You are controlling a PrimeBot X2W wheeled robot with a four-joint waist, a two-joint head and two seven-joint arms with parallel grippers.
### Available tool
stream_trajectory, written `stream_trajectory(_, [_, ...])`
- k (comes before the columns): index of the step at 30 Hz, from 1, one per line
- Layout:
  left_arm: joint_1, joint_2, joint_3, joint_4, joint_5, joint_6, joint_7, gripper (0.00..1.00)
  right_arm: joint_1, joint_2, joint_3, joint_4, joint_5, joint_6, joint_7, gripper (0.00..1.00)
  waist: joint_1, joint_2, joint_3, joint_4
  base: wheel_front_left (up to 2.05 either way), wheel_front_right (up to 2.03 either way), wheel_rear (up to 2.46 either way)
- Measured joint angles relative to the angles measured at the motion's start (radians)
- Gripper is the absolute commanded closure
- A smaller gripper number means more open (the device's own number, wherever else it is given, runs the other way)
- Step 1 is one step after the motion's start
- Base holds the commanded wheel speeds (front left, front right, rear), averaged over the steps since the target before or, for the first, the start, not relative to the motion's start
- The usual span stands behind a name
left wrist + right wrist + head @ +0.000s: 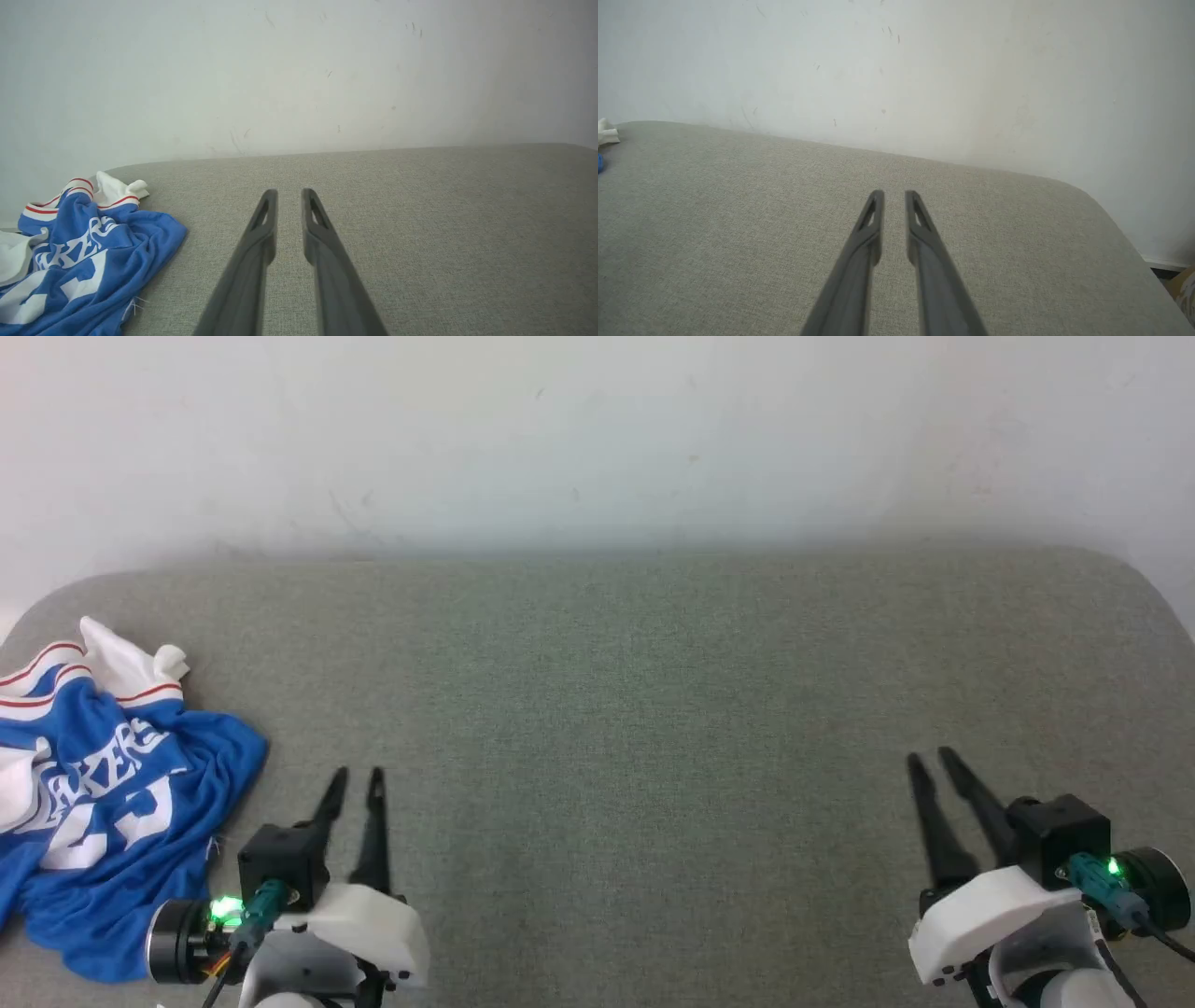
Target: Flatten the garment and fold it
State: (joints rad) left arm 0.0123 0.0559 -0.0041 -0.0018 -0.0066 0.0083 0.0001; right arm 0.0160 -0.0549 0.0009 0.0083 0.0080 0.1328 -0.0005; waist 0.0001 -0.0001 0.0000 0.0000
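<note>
Far out at the left edge of the grey cloth-covered desk [607, 709], the garment [121, 803] lies in a crumpled heap, white lettering up, a red-striped white sleeve poking from the top. The left gripper [358, 775] sits just beside it and the right gripper [930, 758] well apart; each has its fingers narrowly parted, pinching nothing. The jersey looks light, limp and likely to sag, so a hold at the trimmed sleeve or neck edge seems the surest start.

Crumpled garment [79, 261] at left on grey surface [444, 233], left gripper [289, 193] narrowly parted, empty
</note>
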Motion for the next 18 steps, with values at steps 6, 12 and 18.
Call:
stream_trajectory(6, [0.001,0.0,-0.002,0.0,0.0,0.0,-0.001,0.0,0.0,0.0,-0.004,0.001,0.002,0.0,-0.002,0.0,-0.0001,0.0,0.0,0.0,0.0,0.0,0.0])
stream_trajectory(12, [0.001,0.0,-0.006,0.0,-0.001,0.0,-0.011,0.0,0.001,0.0,-0.021,0.003,0.003,0.0,-0.012,0.0,0.0,0.0,0.0,0.0,0.0,0.0,0.0])
stream_trajectory(18, [0.002,0.0,-0.011,0.002,-0.004,0.002,-0.026,0.0,0.005,0.0,-0.032,0.004,0.01,0.0,-0.024,0.0,0.0,0.0,0.001,0.008,0.0,0.0,0.0])
